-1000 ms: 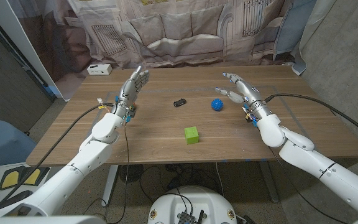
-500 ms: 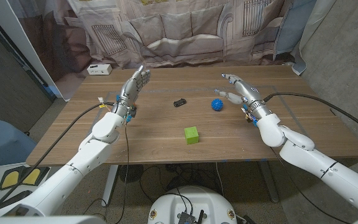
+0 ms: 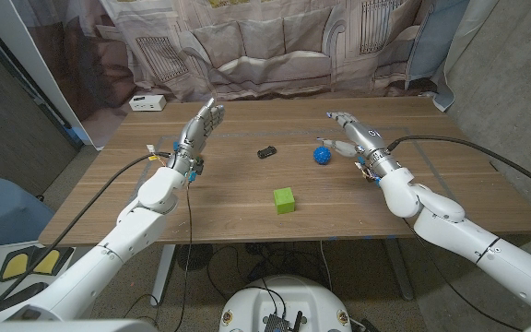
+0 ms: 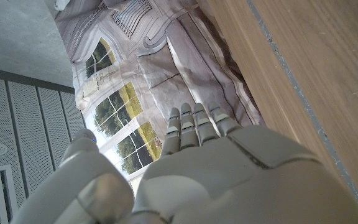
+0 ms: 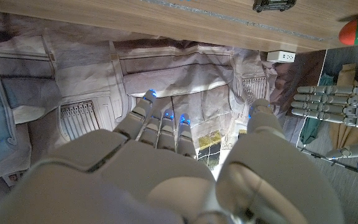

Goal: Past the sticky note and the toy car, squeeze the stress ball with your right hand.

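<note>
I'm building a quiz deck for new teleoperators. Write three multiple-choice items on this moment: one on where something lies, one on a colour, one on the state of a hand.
1. Where does the toy car lie on the table?
A. between the two hands, left of the stress ball
B. at the near edge, in front of the green block
C. under the left hand

2. What colour is the stress ball?
A. red
B. blue
C. yellow

3. What is the right hand doing?
A. squeezing the ball
B. pinching the car
C. holding nothing, fingers spread, just beside the ball

Key: 1 A, the head view shows the car mid-table, left of the ball. 2 B, the ball is plainly blue. 3 C, the fingers are apart and the ball sits free on the wood beside them.
</note>
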`<state>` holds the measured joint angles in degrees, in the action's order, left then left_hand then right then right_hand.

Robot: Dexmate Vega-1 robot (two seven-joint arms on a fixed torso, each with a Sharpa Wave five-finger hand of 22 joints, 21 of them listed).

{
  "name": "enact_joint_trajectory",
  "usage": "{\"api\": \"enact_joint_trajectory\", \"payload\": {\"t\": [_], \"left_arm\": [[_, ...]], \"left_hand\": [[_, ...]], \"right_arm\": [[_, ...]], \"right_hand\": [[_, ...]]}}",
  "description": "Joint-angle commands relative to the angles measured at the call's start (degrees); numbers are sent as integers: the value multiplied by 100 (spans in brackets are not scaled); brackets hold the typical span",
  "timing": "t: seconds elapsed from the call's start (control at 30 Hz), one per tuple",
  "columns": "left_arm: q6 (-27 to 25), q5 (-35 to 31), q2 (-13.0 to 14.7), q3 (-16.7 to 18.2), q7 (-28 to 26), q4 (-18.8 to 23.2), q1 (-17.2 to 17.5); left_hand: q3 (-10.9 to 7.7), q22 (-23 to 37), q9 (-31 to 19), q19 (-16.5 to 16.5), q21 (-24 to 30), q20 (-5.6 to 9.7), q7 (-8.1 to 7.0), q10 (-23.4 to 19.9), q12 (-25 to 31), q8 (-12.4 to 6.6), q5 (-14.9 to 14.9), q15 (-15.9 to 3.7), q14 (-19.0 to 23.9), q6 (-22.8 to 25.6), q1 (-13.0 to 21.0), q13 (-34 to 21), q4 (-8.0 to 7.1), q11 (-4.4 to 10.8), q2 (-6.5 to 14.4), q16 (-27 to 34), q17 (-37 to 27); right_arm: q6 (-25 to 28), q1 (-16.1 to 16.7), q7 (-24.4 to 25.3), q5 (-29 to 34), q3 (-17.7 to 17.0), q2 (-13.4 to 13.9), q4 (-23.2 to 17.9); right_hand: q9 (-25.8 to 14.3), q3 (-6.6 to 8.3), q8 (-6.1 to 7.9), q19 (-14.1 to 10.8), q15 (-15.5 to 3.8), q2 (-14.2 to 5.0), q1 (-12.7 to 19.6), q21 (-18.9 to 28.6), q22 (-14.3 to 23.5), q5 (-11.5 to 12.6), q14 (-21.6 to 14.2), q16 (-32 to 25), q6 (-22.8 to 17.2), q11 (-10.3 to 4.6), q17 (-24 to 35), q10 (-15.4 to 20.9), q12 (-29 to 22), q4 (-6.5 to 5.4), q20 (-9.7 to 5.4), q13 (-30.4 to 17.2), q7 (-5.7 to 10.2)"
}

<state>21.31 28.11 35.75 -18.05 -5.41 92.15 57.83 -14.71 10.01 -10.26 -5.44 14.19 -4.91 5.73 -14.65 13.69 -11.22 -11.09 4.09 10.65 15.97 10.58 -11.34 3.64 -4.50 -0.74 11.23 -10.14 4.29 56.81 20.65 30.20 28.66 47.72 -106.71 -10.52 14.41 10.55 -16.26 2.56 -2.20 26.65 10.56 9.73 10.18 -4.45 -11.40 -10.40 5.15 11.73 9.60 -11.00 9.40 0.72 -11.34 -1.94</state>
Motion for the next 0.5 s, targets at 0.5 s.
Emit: {"api": "enact_joint_trajectory", "payload": {"t": [0.5], "left_arm": [[-20,-53,1,13,-88,132,119]], "left_hand": [[-22,13,-15,-36,-46,-6,35,-48,-30,-9,5,22,32,61,64,-9,49,5,21,-10,-20]], "right_arm": [[921,-445,-1085,429,469,128,-311]], "right_hand": [[-34,106,20,71,-33,-55,210,26,20,30,92,15,43,2,12,-102,-2,-3,-75,-15,0]]}}
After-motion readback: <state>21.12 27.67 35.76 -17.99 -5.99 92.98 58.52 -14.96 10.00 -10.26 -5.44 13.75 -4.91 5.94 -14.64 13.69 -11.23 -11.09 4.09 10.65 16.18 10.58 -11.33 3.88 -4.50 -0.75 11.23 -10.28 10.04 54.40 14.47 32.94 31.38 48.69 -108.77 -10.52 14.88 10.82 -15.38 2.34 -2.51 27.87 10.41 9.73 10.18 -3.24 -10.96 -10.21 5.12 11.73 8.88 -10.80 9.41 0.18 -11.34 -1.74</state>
